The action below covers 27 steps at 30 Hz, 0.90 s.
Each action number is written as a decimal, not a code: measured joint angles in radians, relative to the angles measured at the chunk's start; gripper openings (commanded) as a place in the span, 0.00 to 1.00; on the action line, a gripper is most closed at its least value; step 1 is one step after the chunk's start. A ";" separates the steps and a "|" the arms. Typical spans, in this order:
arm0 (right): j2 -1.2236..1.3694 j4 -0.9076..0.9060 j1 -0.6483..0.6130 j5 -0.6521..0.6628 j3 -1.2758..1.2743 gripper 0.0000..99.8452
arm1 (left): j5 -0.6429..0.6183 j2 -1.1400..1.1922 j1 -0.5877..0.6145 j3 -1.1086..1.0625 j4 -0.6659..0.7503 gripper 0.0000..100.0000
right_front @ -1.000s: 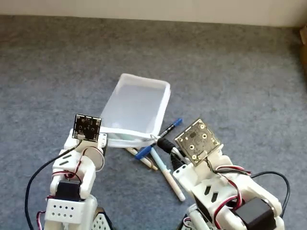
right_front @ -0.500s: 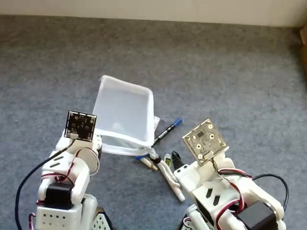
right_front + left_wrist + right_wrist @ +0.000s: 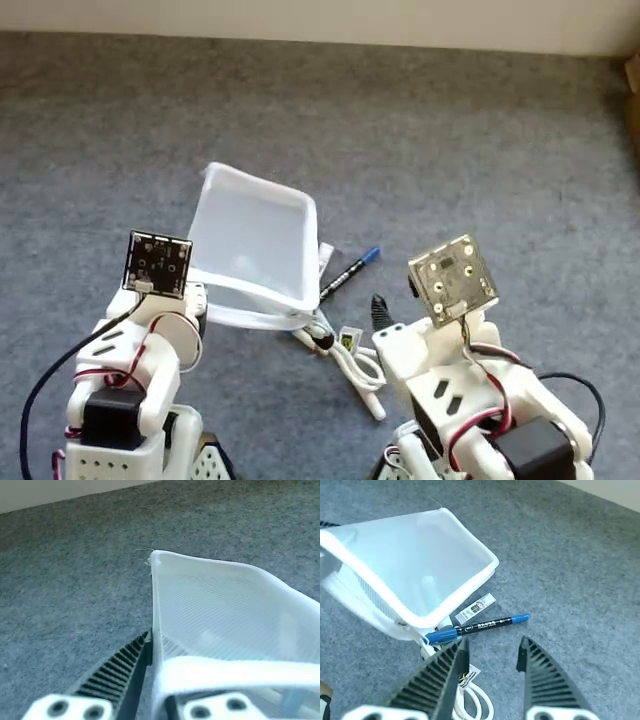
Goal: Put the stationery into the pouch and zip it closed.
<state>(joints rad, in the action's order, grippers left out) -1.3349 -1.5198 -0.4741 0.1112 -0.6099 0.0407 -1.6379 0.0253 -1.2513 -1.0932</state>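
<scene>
Entry: white mesh pouch (image 3: 255,240) on grey carpet (image 3: 480,150), left of centre, near rim clamped in the left gripper (image 3: 152,647).
Around it we list a black marker (image 3: 492,624) with a blue cap just right of the pouch's near right corner, a small white tag (image 3: 475,607) touching it, and a looped white cord (image 3: 360,365) nearer the arms. The right gripper (image 3: 492,647) hangs over these, fingers apart. The pouch is translucent, its mouth open towards the arms, its near edge raised.
</scene>
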 measured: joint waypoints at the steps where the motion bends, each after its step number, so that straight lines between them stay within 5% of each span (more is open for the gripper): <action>1: 0.000 0.020 0.002 -0.005 -0.023 0.16 | 0.000 0.000 0.000 0.014 -0.014 0.01; 16: 0.009 0.187 0.005 -0.091 -0.175 0.16 | 0.000 0.000 0.000 0.049 -0.068 0.01; 27: 0.425 0.276 0.107 -0.186 -0.175 0.16 | -0.009 0.256 0.000 0.282 -0.144 0.01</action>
<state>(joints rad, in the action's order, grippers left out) -0.9099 -1.2436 -0.3667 -0.0744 -0.7848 0.0315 -1.3817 0.0253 -0.9689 -1.2375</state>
